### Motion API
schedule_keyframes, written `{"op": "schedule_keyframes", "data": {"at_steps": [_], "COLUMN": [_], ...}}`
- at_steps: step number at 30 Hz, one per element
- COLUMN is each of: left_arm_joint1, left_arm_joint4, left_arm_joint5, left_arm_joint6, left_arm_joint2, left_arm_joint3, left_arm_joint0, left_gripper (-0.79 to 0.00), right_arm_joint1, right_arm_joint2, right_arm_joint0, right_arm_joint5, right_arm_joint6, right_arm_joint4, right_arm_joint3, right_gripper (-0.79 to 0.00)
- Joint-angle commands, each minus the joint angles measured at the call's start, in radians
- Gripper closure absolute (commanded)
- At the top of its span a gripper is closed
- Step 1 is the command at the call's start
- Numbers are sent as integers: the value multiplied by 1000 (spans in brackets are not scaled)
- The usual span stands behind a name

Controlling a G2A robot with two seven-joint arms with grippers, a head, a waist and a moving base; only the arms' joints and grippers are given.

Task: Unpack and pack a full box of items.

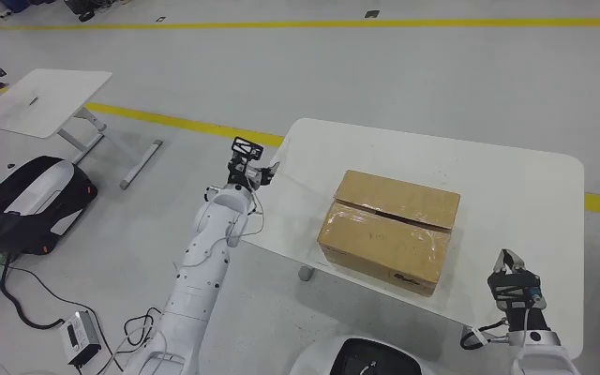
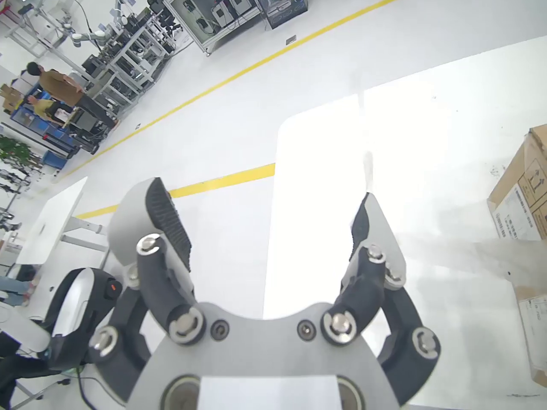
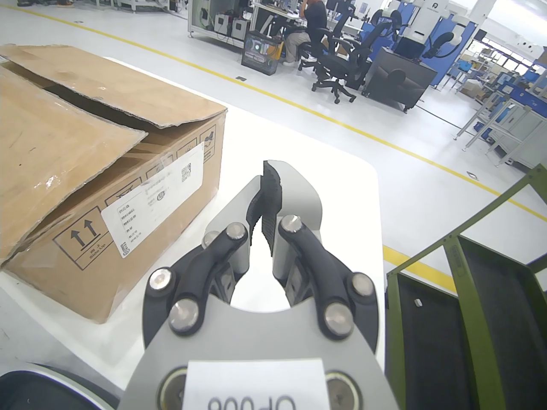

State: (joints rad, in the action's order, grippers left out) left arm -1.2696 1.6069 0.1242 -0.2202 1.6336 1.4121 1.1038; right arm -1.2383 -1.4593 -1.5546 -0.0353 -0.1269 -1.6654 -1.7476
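At the left edge of the white table (image 1: 506,169), the left gripper (image 1: 251,161) hangs with its claw spread wide. On the middle of the table sits a brown cardboard box (image 1: 389,230). Its top flaps are folded down but loose, with a dark gap between them, and there is a white label on its right end. Over the table's near right corner, the right gripper (image 1: 511,272) has its claw pressed together.

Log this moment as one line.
box: on table, flaps loosely shut | left tool: open, empty | right tool: shut, empty
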Motion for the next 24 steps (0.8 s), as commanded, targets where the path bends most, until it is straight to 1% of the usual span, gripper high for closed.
{"op": "schedule_keyframes", "data": {"at_steps": [1, 2, 7, 14, 16, 18, 21, 24], "left_arm_joint1": [3, 4, 5, 10, 12, 14, 22, 28], "left_arm_joint4": [-30, -48, -249, -402, -458, -524, -531, -533], "left_arm_joint5": [9, 13, 82, 130, 158, 206, 245, 260], "left_arm_joint6": [2, 6, 9, 7, 13, 9, -14, -12], "left_arm_joint2": [23, 33, 87, 138, 151, 163, 180, 191], "left_arm_joint3": [14, 22, 43, 79, 80, 73, 69, 70], "left_arm_joint0": [12, 17, 44, 81, 88, 90, 92, 97], "left_gripper": [-785, -785, -785, -785, -785, -785, -785, -785], "right_arm_joint1": [0, 0, 0, -1, -2, -2, -3, -3], "right_arm_joint2": [0, 0, 5, 16, 20, 24, 28, 31], "right_arm_joint0": [1, 1, 8, 16, 19, 23, 27, 29], "right_arm_joint5": [-6, -8, -13, -14, -16, -17, -18, -20], "right_arm_joint6": [-3, -4, 0, 4, 4, 5, 8, 9], "right_arm_joint4": [3, 4, -16, -26, -30, -33, -35, -38], "right_arm_joint3": [-3, -4, -7, 0, 0, 1, 3, 4], "right_gripper": [0, 0, 0, 0, 0, 0, 0, 0]}}
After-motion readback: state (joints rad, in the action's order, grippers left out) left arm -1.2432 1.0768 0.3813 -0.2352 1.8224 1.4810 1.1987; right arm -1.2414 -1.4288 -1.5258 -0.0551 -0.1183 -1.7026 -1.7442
